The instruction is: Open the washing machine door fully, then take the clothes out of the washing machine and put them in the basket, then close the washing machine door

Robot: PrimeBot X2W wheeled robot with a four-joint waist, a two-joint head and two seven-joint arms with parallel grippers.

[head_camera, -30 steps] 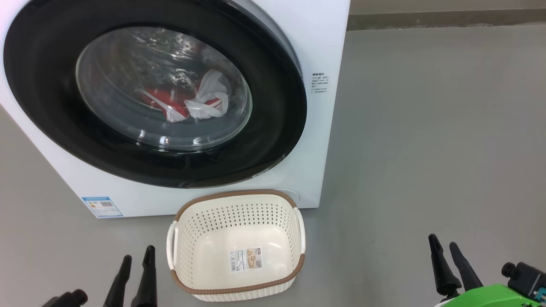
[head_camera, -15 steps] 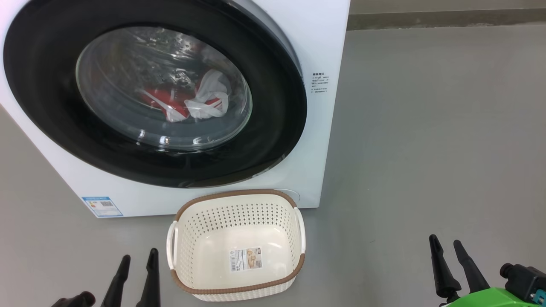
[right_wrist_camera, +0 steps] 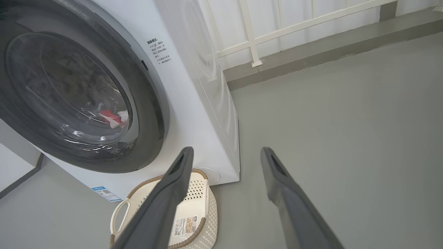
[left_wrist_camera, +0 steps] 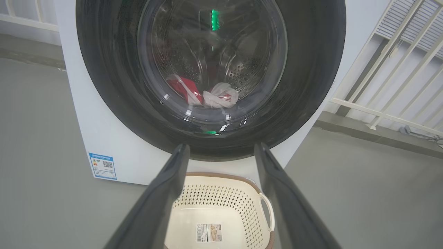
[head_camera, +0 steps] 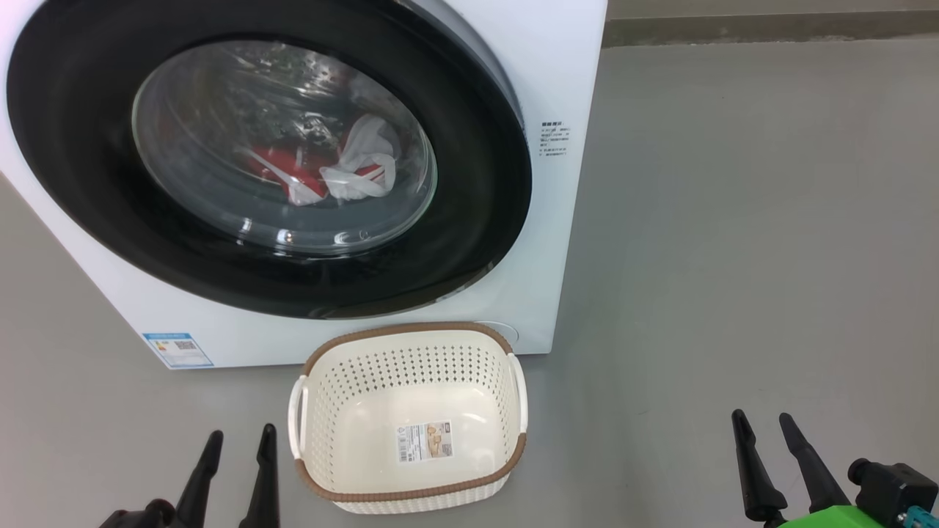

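The white washing machine stands at the upper left, its round black-rimmed door shut against the front. Through the glass I see the red and white clothes lying low in the drum; they also show as the clothes in the left wrist view. The cream basket sits empty on the floor just before the machine. My left gripper is open at the lower left, beside the basket. My right gripper is open at the lower right, well clear of the machine.
Grey floor spreads to the right of the machine. A low kerb with white railing runs behind it. A blue label marks the machine's lower left corner.
The head view has shifted slightly, so the machine and basket sit a little higher. Both grippers sit at about the same height as before in it. Nothing was gripped or opened.
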